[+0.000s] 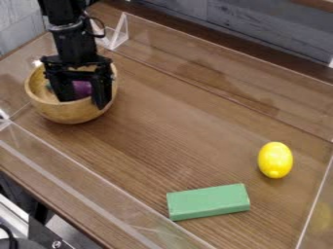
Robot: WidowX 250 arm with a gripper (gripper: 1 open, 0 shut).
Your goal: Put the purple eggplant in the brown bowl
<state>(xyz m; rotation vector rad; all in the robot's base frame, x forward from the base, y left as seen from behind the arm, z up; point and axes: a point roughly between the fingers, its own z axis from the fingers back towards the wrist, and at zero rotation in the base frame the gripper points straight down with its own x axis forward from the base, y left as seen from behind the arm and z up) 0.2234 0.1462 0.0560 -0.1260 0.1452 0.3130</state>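
The brown bowl [58,105], a round light-wood dish with a thick rim, stood upright near the table's far left corner. The purple eggplant [81,88], glossy and partly hidden, lay inside it toward the right wall.

Work surface: wooden table [182,117], brown with visible grain, bordered by low clear walls. Three items rest directly on it. Landmark: brown bowl [53,109], sitting near the table's far-left corner. Green block [208,201], rectangular, lying flat, well apart from the bowl toward the near edge and to the right. Yellow lemon [275,160], farther right again from the bowl, near the right wall, just beyond the block.
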